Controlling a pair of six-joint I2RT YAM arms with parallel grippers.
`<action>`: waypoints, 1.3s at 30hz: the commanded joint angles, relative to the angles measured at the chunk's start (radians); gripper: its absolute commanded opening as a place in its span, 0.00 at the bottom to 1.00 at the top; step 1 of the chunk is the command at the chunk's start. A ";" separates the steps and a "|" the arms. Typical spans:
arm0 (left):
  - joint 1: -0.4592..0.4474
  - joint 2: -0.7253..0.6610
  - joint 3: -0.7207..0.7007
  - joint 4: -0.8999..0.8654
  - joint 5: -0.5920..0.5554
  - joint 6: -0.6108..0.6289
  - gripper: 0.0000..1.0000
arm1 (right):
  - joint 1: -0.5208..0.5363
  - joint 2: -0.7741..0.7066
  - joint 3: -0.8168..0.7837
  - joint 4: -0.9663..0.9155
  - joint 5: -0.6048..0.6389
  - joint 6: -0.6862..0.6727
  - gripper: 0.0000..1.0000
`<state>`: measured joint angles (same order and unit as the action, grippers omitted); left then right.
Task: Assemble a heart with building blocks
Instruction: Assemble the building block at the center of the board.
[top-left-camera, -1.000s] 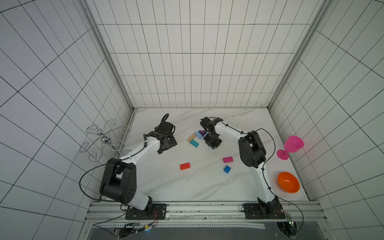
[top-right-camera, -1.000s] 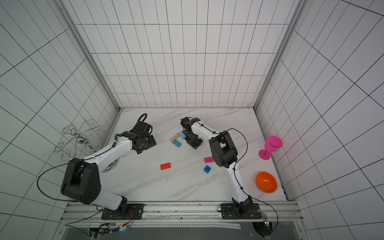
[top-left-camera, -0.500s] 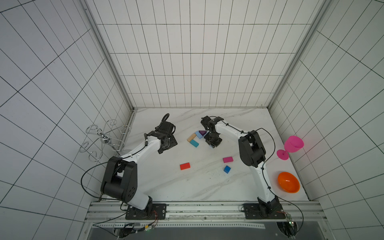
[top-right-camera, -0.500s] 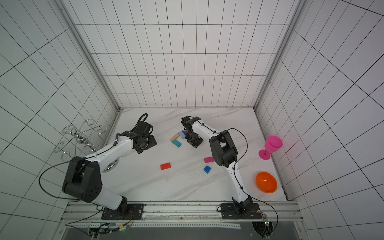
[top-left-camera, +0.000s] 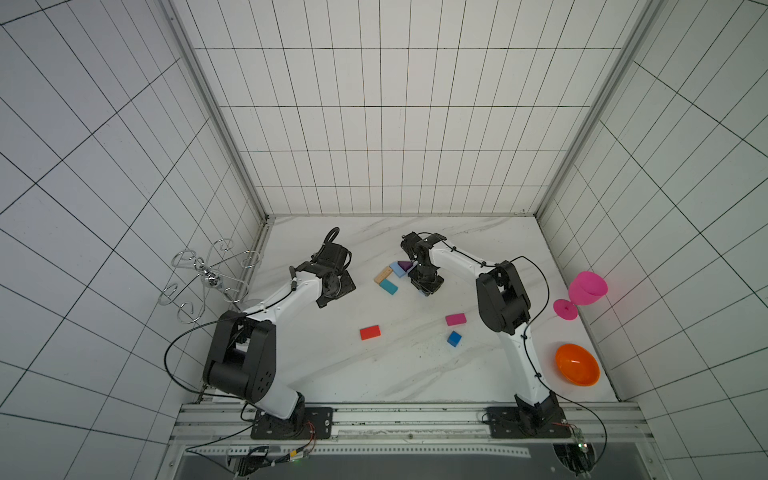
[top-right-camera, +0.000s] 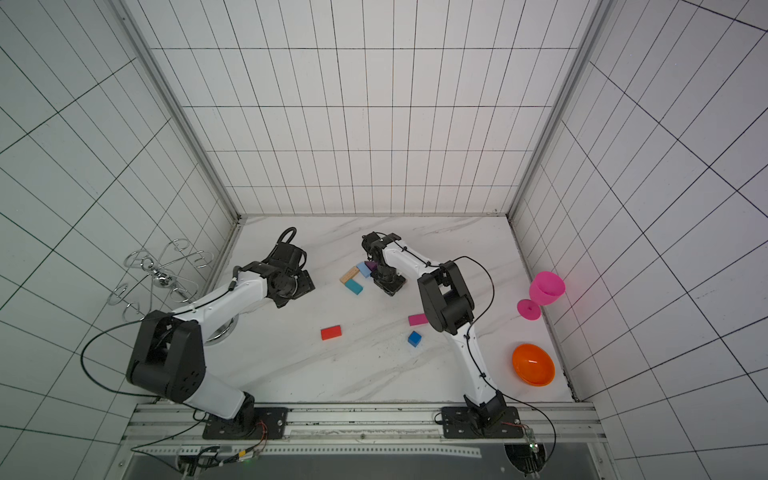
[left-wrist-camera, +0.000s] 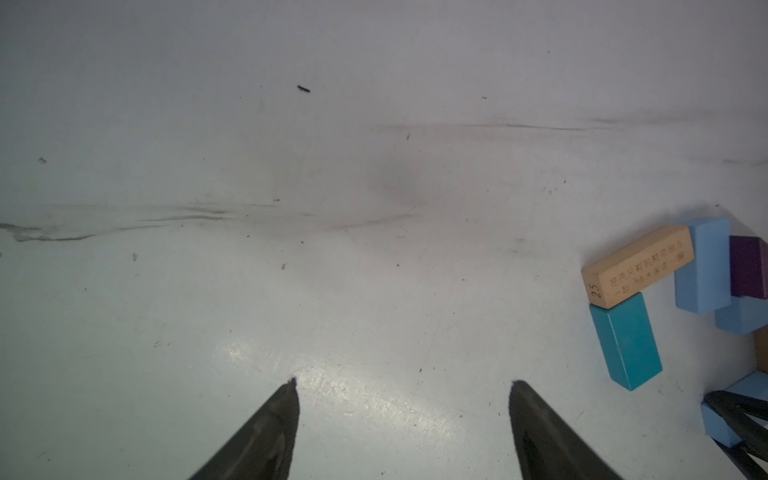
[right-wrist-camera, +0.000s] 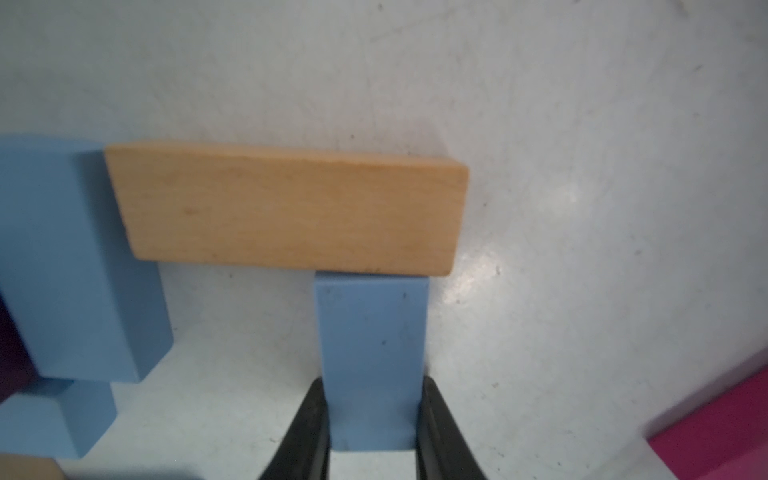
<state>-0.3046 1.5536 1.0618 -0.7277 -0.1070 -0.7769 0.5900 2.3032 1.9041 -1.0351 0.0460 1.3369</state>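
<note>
The light blue block (right-wrist-camera: 370, 357) lies flat on the tabletop (top-left-camera: 332, 365), clamped on its two long sides by the right end effector (right-wrist-camera: 372, 395). Its far end butts against the long side of a tan wood block (right-wrist-camera: 291, 208). That tan block's other end meets a second light blue block (right-wrist-camera: 79, 266), and a third light blue block (right-wrist-camera: 54, 419) sits just beside the second one. In the left wrist view the purple wedge (left-wrist-camera: 748, 272) is tucked between those two blue pieces. An engraved tan block (left-wrist-camera: 638, 266) leans against the third one, and a teal block (left-wrist-camera: 625, 340) touches the engraved block's numbered end. Together these form the partial heart (top-right-camera: 363, 269), which sits toward the back of the tabletop, midway between the two arms. Nearer the robot's base, well apart from that cluster, lie a red block (top-left-camera: 370, 332), a pink block (top-left-camera: 455, 319) and, just beside the pink one, a blue cube (top-left-camera: 454, 338). The left end effector (left-wrist-camera: 404, 382) hangs over bare tabletop to the left of the cluster, its jaws spread wide and holding nothing. By the right wall stand a pink goblet (top-left-camera: 587, 287) and an orange bowl (top-left-camera: 577, 370), and a wire rack (top-left-camera: 208, 282) stands by the left wall.
</note>
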 joint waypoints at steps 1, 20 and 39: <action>0.007 0.009 0.015 0.023 -0.003 0.001 0.78 | 0.005 0.024 0.027 -0.047 0.032 0.021 0.00; 0.009 0.013 0.004 0.025 0.003 -0.005 0.78 | 0.004 0.020 0.019 -0.061 0.028 0.039 0.00; 0.010 0.004 -0.009 0.024 0.006 -0.012 0.79 | 0.002 0.016 -0.006 -0.064 0.020 0.047 0.03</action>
<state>-0.2996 1.5536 1.0618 -0.7204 -0.0998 -0.7818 0.5900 2.3039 1.9045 -1.0447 0.0502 1.3682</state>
